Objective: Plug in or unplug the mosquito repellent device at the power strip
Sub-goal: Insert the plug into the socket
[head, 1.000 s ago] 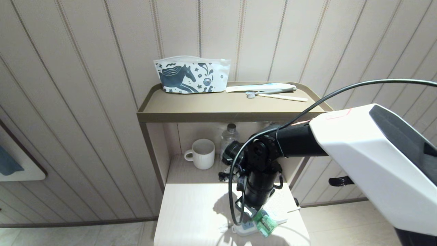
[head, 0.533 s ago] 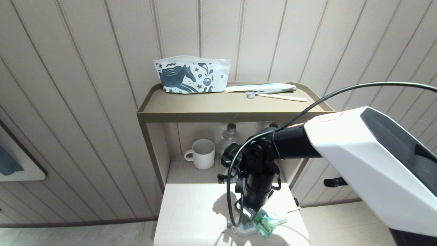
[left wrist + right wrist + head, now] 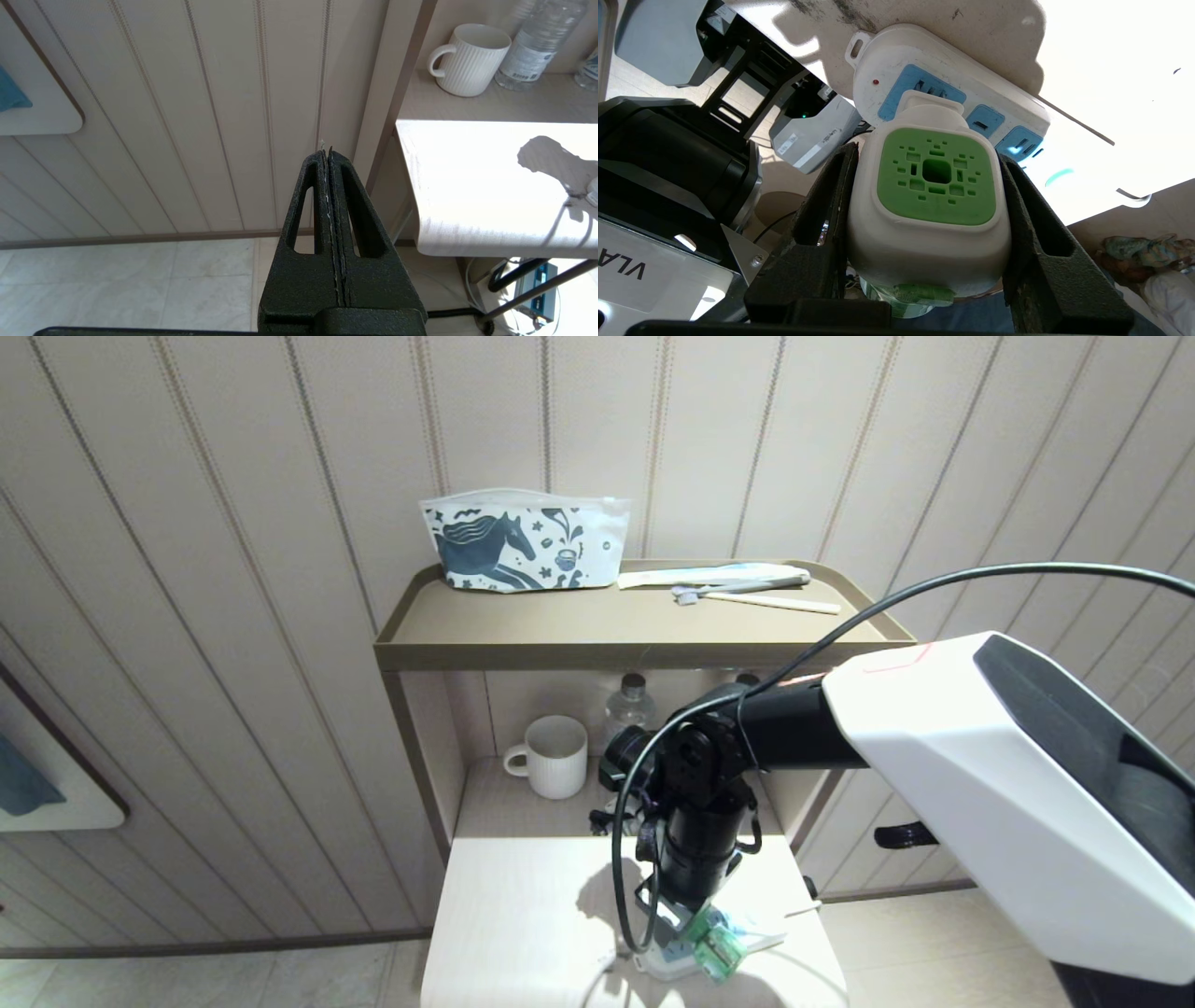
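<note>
device (image 3: 929, 205) on power strip (image 3: 999, 109), mug (image 3: 553, 756) behind

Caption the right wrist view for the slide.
Right pincer clamps the mosquito repellent device at the end socket of the power strip.

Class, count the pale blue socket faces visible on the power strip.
3 on the power strip: one behind the mosquito repellent device, which partly covers it, one in the middle, one at the far end.
</note>
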Available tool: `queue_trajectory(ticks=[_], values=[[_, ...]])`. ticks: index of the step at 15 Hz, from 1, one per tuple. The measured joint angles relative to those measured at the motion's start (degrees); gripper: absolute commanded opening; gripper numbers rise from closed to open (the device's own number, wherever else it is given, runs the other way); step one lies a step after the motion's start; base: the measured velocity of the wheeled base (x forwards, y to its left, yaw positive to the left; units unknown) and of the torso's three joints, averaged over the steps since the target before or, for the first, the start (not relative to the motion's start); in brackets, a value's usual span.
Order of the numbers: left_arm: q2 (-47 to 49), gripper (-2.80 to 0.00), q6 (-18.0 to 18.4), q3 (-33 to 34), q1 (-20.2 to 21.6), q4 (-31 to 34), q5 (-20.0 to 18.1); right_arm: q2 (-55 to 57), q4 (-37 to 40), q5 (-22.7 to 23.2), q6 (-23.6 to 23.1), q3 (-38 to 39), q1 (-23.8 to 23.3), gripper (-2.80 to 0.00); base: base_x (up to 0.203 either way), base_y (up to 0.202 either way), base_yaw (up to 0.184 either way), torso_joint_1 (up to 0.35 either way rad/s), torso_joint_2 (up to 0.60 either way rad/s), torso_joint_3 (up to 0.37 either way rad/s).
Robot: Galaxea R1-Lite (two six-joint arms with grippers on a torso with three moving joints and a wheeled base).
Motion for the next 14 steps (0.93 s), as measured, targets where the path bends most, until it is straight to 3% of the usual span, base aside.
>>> queue_trajectory(ticks=[14], values=[[0.0, -2.80, 0.0, 0.0, 0.0, 0.0, 0.0, 0.4, -0.1, -0.3, 0.3, 0.7, 0.4, -2.80, 0.000, 0.000, 0.000, 0.000, 0.00, 0.000]])
